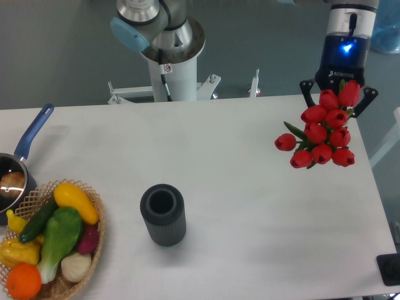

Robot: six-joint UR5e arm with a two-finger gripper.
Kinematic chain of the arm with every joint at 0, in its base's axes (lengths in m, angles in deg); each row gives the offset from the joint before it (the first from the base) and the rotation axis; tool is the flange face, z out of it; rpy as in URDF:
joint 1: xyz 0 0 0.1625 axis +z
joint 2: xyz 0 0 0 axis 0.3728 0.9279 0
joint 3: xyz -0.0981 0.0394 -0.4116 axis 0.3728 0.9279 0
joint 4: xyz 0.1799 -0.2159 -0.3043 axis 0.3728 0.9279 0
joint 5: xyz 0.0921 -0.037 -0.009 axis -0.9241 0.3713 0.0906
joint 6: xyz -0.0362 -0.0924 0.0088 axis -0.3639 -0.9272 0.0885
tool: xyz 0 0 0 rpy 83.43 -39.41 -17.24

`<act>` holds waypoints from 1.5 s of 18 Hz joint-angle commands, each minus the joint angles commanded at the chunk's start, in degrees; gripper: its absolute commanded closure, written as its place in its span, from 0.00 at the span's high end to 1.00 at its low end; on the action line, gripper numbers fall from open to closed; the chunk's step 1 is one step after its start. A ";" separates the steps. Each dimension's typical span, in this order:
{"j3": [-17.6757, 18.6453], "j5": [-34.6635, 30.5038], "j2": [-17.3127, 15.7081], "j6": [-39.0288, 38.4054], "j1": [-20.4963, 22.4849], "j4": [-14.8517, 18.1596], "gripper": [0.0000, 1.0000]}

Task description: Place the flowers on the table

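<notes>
One dark cylinder is seen at table centre; one wicker basket and one saucepan at 8 o'clock. Ten-bloom flowers are pinched at 2 o'clock by the gripper.

On the surface, a cylinder stands near the middle front. A wicker basket of vegetables sits at the front left corner, a saucepan just behind it. Tulips hang at the far right, below the pincer.
</notes>
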 joint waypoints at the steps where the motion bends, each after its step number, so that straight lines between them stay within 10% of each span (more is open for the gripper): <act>1: 0.00 0.00 0.09 0.09 0.00 -0.09 0.30; 11: 0.00 -1.66 -0.53 -0.26 -0.09 0.44 0.30; 27: 0.35 -42.36 2.46 -6.76 -13.88 1.41 0.31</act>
